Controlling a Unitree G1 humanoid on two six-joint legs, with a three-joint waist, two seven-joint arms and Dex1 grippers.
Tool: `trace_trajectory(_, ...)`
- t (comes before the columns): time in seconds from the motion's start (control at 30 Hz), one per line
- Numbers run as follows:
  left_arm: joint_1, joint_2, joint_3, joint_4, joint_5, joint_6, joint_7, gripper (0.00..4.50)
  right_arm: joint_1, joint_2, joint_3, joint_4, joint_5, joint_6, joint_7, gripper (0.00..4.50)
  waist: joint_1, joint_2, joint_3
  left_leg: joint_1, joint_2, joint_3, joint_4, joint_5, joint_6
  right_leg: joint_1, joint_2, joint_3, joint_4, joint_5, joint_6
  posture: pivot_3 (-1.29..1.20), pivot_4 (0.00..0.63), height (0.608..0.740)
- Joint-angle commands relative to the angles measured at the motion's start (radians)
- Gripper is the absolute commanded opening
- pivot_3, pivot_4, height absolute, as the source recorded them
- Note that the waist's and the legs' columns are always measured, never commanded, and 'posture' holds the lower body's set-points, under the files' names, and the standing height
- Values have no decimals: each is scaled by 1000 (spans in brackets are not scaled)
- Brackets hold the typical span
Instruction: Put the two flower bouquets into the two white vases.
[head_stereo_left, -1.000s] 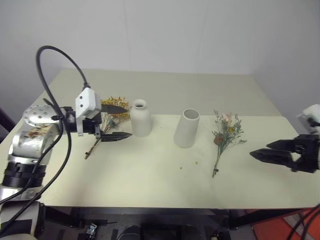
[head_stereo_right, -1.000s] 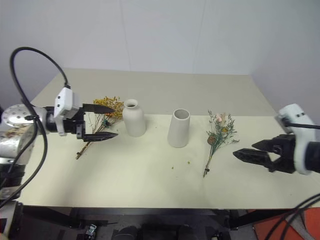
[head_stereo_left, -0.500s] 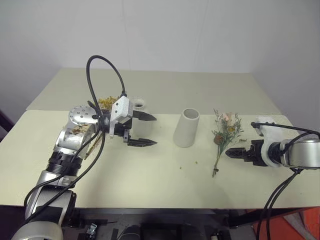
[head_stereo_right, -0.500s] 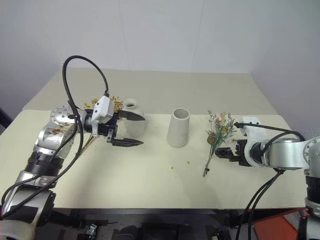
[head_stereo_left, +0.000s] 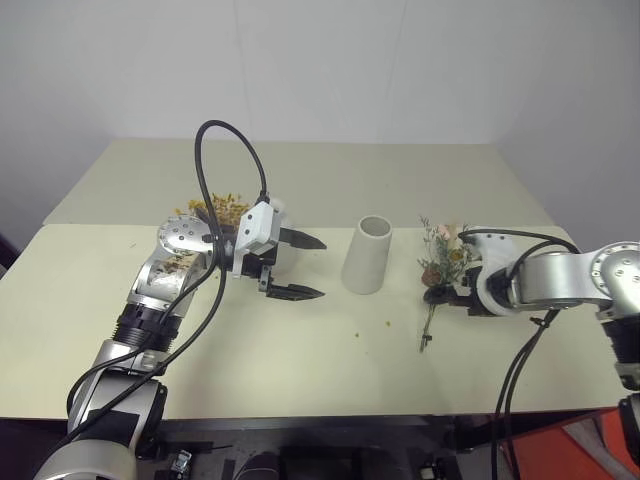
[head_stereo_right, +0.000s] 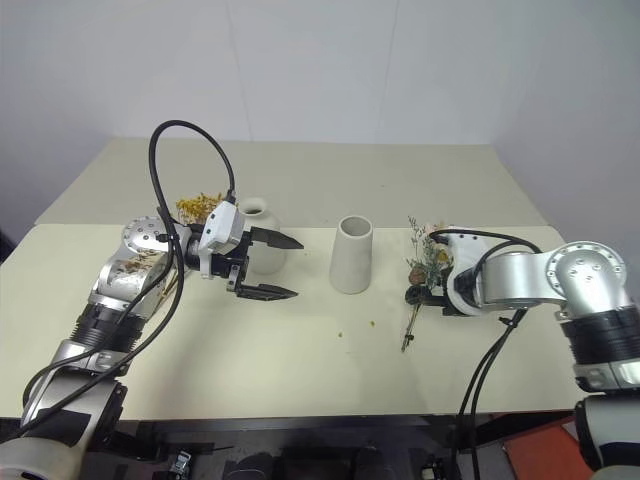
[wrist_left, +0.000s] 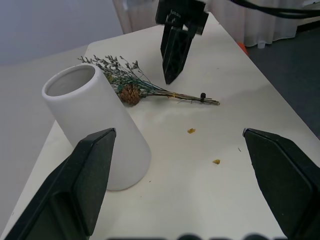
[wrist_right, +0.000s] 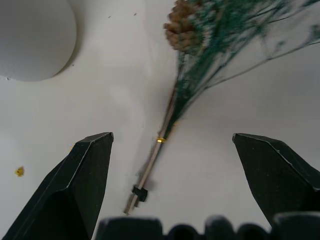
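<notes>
The grey-green bouquet (head_stereo_left: 441, 252) with a pinecone lies flat on the table, right of the cone-shaped white vase (head_stereo_left: 366, 255). My right gripper (wrist_right: 171, 136) hangs open just above the bouquet's thin stems (wrist_right: 159, 150), one finger on each side, not touching. My left gripper (head_stereo_left: 320, 268) is open and empty, pointing right between the two vases. It stands in front of the bottle-shaped white vase (head_stereo_right: 263, 252) and partly hides it. The yellow-orange bouquet (head_stereo_left: 216, 210) lies behind my left arm, mostly hidden. The left wrist view shows the cone vase (wrist_left: 95, 125) upright and the right gripper (wrist_left: 175, 55) over the stems.
A few yellow crumbs (head_stereo_left: 390, 323) lie on the cream table (head_stereo_left: 300, 370) in front of the cone vase. The table's right edge runs close behind my right arm. A white wall stands beyond the far edge.
My left gripper swung right, from beside the yellow-orange bouquet to in front of the bottle vase. My right gripper came in from the right edge and tipped down over the grey-green bouquet's stems.
</notes>
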Motion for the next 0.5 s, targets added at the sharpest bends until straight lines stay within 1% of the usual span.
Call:
trace_trajectory(0.03,-7,7,14,-28,1,-11,7,4421,-35,14,-1,45,-35,-4,4,4500,4,0,0,0,0,0,0,0,0,0,0,0,0,0,0,0,150,740)
trace_trajectory(0.27,4,17,15,-40,3,-5,18,4421,-41,79,-21,110,-164,23,56,4500,8,0,0,0,0,0,0,0,0,0,0,0,0,0,0,0,150,740)
trace_trajectory(0.5,0,17,13,-41,1,-3,20,4421,-66,133,-58,137,-315,79,173,4500,7,0,0,0,0,0,0,0,0,-1,0,0,1,0,0,0,150,740)
